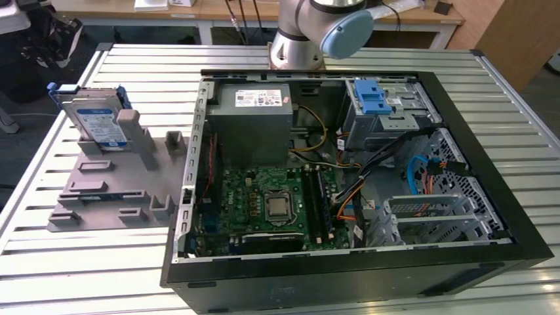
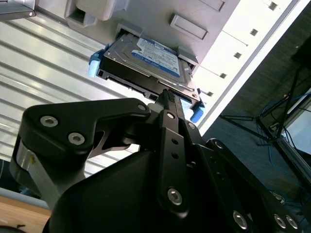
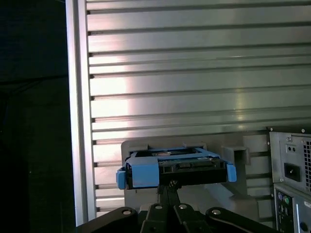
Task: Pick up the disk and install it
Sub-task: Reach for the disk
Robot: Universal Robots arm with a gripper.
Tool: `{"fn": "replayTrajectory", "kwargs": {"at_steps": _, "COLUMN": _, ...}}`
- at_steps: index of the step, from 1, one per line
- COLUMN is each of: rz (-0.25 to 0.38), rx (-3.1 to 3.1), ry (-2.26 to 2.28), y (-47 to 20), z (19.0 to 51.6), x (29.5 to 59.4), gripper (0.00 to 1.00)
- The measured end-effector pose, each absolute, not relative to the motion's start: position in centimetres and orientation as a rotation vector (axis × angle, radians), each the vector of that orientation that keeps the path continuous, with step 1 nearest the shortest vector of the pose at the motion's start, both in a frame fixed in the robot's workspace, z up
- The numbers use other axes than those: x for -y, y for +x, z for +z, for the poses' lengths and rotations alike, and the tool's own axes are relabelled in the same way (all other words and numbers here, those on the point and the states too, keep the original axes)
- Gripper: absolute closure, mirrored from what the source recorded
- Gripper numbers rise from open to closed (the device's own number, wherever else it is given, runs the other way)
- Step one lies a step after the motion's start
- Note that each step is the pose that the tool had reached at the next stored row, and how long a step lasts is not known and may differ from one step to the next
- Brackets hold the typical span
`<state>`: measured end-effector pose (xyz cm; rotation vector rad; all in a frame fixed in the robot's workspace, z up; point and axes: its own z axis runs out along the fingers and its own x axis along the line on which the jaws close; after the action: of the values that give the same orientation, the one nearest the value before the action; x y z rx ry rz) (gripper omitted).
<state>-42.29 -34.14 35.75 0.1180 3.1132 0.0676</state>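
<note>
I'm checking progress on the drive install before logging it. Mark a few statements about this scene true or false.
1. The disk stands on edge in the grey holder. True.
2. The disk sits inside the computer case. False: it is outside, to the exterior view's left of the case.
3. The case lies open with the motherboard showing. True.
4. The pincer grips the disk. False: it is shut on nothing, apart from the disk.

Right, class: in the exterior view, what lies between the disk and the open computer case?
In the exterior view, two upright posts of the grey holder stand between disk and case, then a narrow strip of slatted table.
</note>
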Motion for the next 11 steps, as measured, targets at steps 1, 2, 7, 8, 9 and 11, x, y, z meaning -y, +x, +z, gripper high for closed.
{"fn": "replayTrajectory", "kwargs": {"at_steps": 1, "rz": 0.068, "rx": -3.113, "ry": 0.118, "y": -42.4, "z": 35.7, "x": 34.1, "gripper": 0.89}}
{"fn": "replayTrajectory", "kwargs": {"at_steps": 2, "rz": 0.068, "rx": -3.113, "ry": 0.118, "y": -42.6, "z": 35.7, "x": 34.1, "gripper": 0.89}}
{"fn": "replayTrajectory", "kwargs": {"at_steps": 7, "rz": 0.068, "rx": -3.113, "ry": 0.118, "y": -43.1, "z": 35.5, "x": 34.0, "gripper": 0.89}}
{"fn": "replayTrajectory", "kwargs": {"at_steps": 8, "rz": 0.068, "rx": -3.113, "ry": 0.118, "y": -43.2, "z": 35.5, "x": 34.0, "gripper": 0.89}}
{"fn": "replayTrajectory", "kwargs": {"at_steps": 9, "rz": 0.068, "rx": -3.113, "ry": 0.118, "y": -43.3, "z": 35.5, "x": 34.0, "gripper": 0.89}}
{"fn": "replayTrajectory", "kwargs": {"at_steps": 11, "rz": 0.068, "rx": -3.113, "ry": 0.118, "y": -43.5, "z": 35.4, "x": 34.0, "gripper": 0.89}}
